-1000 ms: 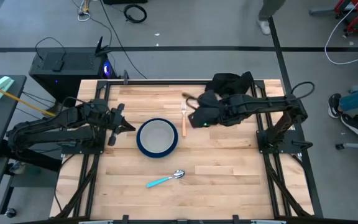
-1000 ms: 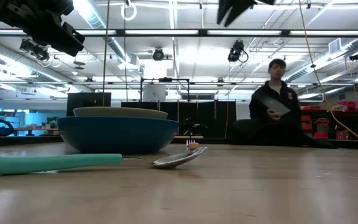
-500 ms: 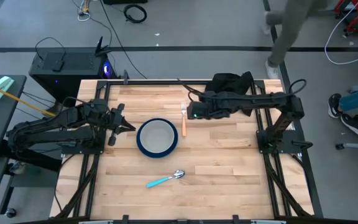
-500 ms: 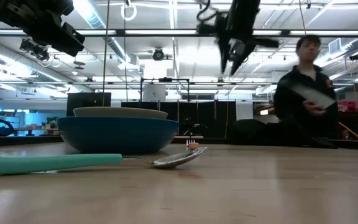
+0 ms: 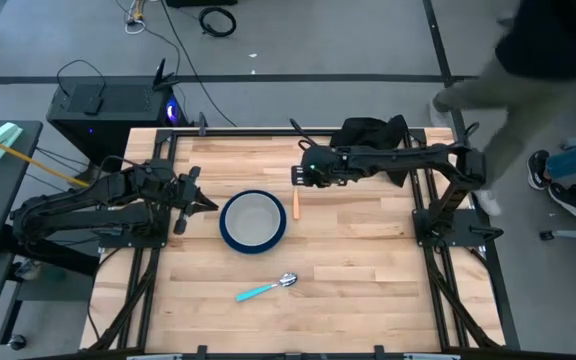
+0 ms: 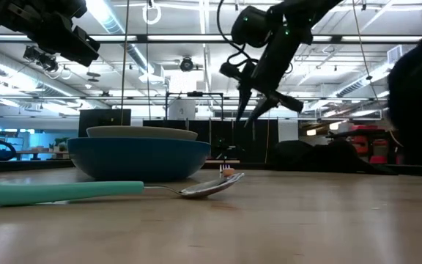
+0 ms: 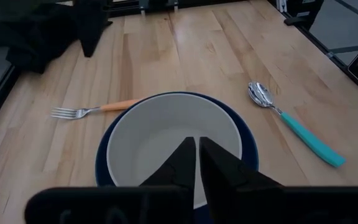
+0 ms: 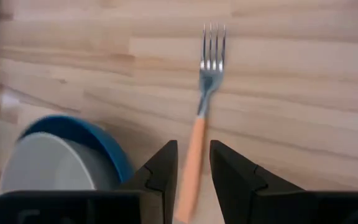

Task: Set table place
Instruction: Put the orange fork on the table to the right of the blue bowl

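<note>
Task partly done, by my read. Grey bowl sat inside blue bowl (image 5: 253, 222) at mid bench (image 5: 368, 280); grey bowl held nothing.
Fork (image 5: 296, 203) lay flat just beside bowls, tines twd far edge.
Spoon (image 5: 266, 289) lay loose, apart from bowls, nearer front edge — prob. left to place.
Right end effector (image 5: 297, 176) hovered over fork, fingers apart, holding nothing.
Left end effector (image 5: 194, 203) beside bowls, fingers together, empty.

Blue bowl (image 5: 226, 233); grey bowl (image 5: 253, 219); orange-handled fork (image 8: 198, 137); teal-handled spoon (image 5: 265, 288).
</note>
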### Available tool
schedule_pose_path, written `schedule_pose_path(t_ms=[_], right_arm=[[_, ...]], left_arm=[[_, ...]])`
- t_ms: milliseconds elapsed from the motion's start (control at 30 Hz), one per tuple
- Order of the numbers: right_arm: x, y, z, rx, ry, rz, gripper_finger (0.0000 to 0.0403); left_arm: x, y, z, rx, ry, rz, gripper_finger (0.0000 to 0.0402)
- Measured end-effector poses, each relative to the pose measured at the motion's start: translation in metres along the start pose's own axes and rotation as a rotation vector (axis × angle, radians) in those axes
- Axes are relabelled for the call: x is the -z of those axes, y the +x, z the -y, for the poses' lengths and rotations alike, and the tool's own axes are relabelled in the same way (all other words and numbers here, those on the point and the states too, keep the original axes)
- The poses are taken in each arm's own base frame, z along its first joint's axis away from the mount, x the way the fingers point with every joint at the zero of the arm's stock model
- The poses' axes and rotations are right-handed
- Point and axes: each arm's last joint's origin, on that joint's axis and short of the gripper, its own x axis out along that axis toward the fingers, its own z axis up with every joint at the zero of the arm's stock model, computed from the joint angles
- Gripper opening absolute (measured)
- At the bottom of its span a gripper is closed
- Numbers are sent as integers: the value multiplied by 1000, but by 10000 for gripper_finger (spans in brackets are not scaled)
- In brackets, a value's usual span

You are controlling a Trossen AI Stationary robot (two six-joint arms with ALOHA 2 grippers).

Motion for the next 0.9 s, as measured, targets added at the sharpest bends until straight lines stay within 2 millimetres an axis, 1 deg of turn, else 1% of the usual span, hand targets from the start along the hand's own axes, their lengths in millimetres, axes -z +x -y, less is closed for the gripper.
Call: schedule_pose_path(t_ms=[133, 267, 333, 400, 467, 567, 667, 733, 900], right_arm=[[8, 15, -4, -2, -17, -40, 100], [16, 38, -16, -43, -46, -89, 100], [16, 53, -19, -18, -72, -106, 100], [12, 63, -22, 8, -89, -117, 100], [5, 66, -29, 17, -99, -112, 100], [-2, 68, -31, 103, -120, -129, 100], [-4, 65, -33, 173, -138, -139, 100], [-5, 63, -37, 176, -136, -133, 100], [-1, 74, -31, 236, -135, -160, 100]], left_arm=[[0, 0, 0, 0, 0, 0, 36], [0, 0, 0, 0, 0, 0, 33], [0, 0, 0, 0, 0, 0, 30], [0, 0, 0, 0, 0, 0, 27], [0, 0, 0, 0, 0, 0, 25], [0, 0, 0, 0, 0, 0, 26], [0, 0, 0, 0, 0, 0, 30], [0, 0, 0, 0, 0, 0, 33], [0, 0, 0, 0, 0, 0, 36]])
